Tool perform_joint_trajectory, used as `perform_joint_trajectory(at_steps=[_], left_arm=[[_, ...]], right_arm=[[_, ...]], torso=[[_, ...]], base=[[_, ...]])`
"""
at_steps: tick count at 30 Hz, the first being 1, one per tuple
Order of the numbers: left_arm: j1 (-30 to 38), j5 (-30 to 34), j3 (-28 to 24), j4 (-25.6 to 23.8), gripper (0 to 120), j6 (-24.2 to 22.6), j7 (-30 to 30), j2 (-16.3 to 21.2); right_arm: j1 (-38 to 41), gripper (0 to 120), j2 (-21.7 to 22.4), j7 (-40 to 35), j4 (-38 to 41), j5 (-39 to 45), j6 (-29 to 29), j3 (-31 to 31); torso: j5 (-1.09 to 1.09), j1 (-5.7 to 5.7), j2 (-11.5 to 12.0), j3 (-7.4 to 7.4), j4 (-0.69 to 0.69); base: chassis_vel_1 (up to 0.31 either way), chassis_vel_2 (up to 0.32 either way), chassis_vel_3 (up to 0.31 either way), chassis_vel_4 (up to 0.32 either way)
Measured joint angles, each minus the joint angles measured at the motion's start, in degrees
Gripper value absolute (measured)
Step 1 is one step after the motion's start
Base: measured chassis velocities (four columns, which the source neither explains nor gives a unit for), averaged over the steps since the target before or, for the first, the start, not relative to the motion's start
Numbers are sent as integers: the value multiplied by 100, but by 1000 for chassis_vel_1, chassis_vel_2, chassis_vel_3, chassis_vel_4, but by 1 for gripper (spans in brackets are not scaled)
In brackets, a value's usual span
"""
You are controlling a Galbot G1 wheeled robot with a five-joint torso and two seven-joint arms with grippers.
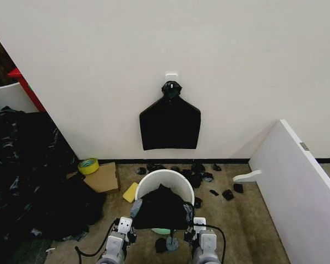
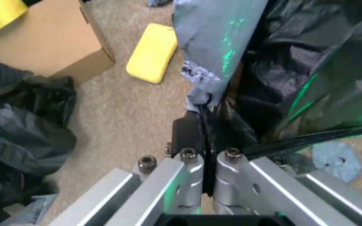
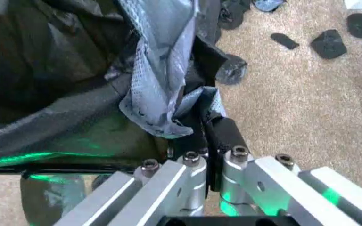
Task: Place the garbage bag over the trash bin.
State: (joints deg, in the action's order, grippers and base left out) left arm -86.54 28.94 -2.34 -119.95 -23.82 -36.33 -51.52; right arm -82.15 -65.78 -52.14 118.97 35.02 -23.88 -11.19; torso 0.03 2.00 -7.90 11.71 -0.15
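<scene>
**Bag stretched between both arms, at the near side of the bin**

From where I stand, the robot has the thin, floppy black plastic garbage bag (image 1: 162, 208) held up between its two arms, just in front of the round cream-white plastic trash bin (image 1: 164, 179). The left gripper (image 2: 204, 128) is pinched tight on one gathered edge of the film; the right gripper (image 3: 207, 135) is clamped the same way on the opposite edge, with grey-looking folds bunched above its fingers.

The bag's mouth runs side to side between the two grippers, about as wide as the bin. It drapes over the bin's near rim and hides that part, while the far rim stands bare toward the wall. So the bin lies ahead of both grippers, roughly midway between them, neither arm clearly nearer. I judge the opening must travel forward, away from the robot, to catch that far rim.

Black plastic scraps (image 1: 227, 194) litter the carpet beyond.
</scene>
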Motion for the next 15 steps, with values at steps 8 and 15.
perform_joint_trajectory(at_steps=[8, 15], left_arm=[[229, 9, -76, 245, 0, -2, -3, -229], [222, 97, -86, 263, 0, -109, -70, -259]], right_arm=[[-30, 0, 79, 441, -352, -974, -31, 10], [-83, 0, 120, 492, -290, -1016, -94, 85]], torso=[[0, 0, 0, 0, 0], [0, 0, 0, 0, 0]], base=[[0, 0, 0, 0], [0, 0, 0, 0]])
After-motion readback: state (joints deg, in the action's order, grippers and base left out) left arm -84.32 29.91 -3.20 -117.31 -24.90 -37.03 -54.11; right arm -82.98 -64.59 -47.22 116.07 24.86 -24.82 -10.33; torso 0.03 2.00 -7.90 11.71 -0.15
